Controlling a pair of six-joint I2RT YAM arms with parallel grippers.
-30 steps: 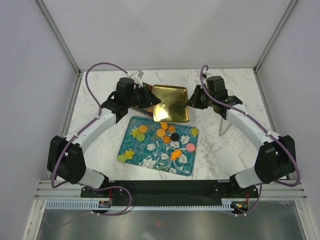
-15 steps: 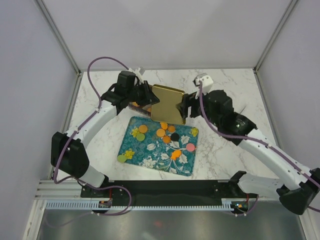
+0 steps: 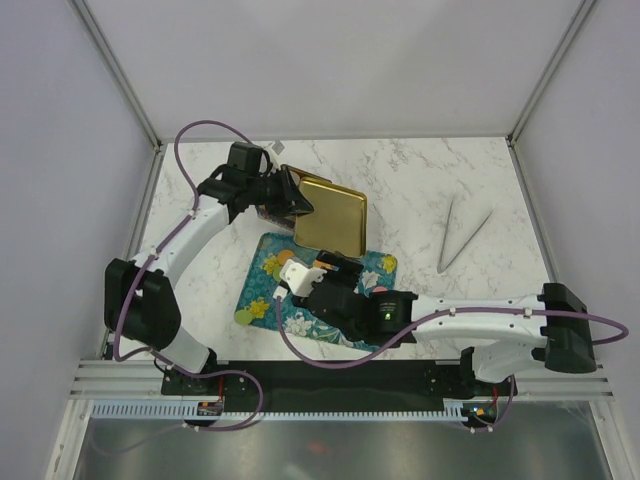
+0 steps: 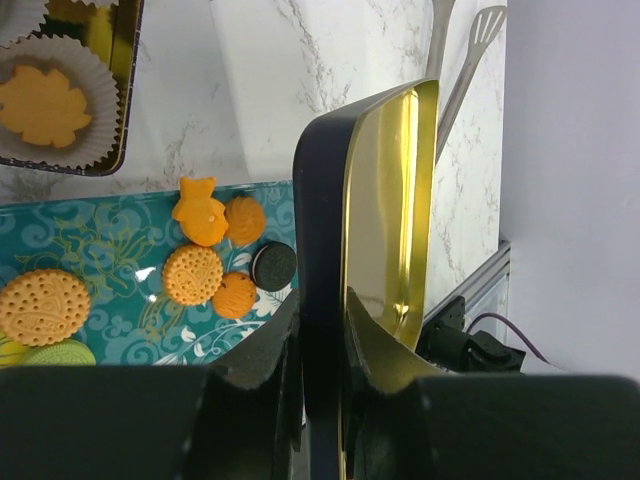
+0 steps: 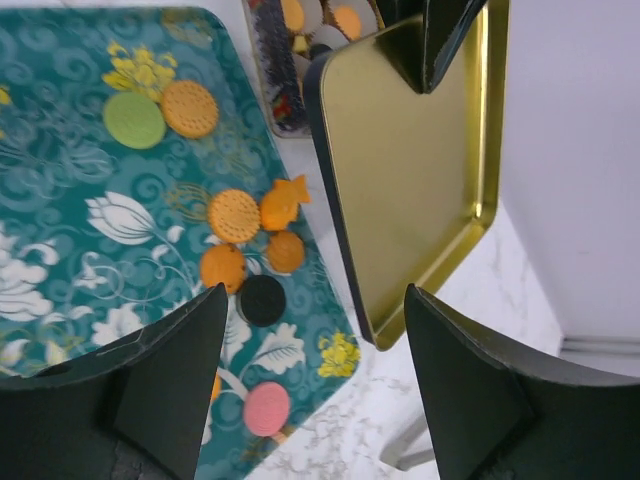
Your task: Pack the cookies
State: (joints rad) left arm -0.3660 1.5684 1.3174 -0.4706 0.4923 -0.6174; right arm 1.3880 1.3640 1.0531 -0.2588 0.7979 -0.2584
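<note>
The cookies (image 5: pixel 234 215) lie loose on a teal flowered tray (image 5: pixel 60 200): several orange, one black (image 5: pixel 262 299), one pink (image 5: pixel 267 409), two green (image 5: pixel 134 120). The same cookies (image 4: pixel 193 273) show in the left wrist view. A gold lid (image 3: pixel 330 215) with a dark outside stands tilted on edge above the tray's far end. My left gripper (image 4: pixel 322 300) is shut on the lid's rim (image 4: pixel 322 200). My right gripper (image 5: pixel 315 295) hangs open and empty over the tray, apart from the lid (image 5: pixel 410 170). From above, the right arm (image 3: pixel 345 295) covers most of the tray.
A dark tin box (image 4: pixel 125 100) holding cookies in white paper cups (image 4: pixel 45 100) sits just beyond the tray, partly behind the lid. Metal tongs (image 3: pixel 460 232) lie on the marble table (image 3: pixel 430 180) at the right. Grey walls close in the sides and back.
My right gripper opened, let go of the lid's right edge and swung down and left over the tray. My left gripper kept its grip and tipped the lid more upright.
</note>
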